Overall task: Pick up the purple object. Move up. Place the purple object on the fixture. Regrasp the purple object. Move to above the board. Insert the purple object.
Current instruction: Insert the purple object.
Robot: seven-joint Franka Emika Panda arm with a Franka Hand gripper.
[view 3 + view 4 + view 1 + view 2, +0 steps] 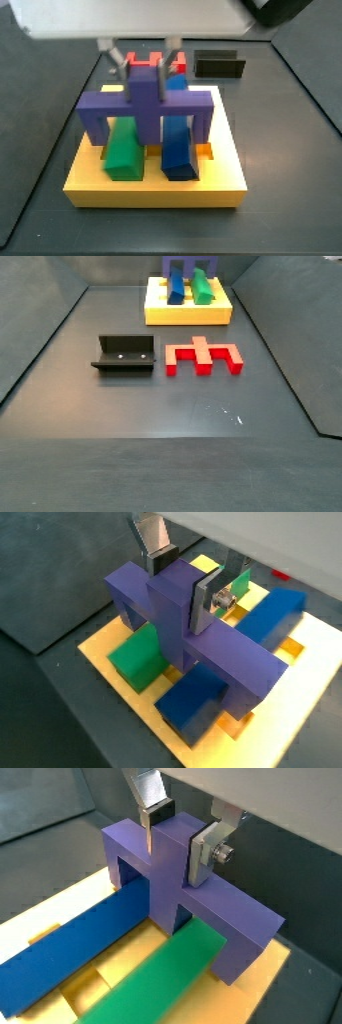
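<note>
The purple object (pixel 201 647) is held just above the yellow board (pixel 100 642), its legs straddling the green bar (pixel 140 657) and the blue bar (pixel 194 702). It shows the same way in the other wrist view (pixel 160 868) and in a side view (pixel 144 102). My gripper (pixel 181 584) is directly above the board and shut on the purple object's raised centre tab, with one silver finger on each side of it; it also shows in a wrist view (pixel 178 840) and a side view (pixel 147 78). The fixture (pixel 123 354) stands empty on the floor, away from the board.
A red notched block (pixel 203 356) lies on the floor beside the fixture. The board (pixel 187 314) sits near the back wall, where only the lower part of the purple object (pixel 170 266) shows. Dark walls enclose the floor.
</note>
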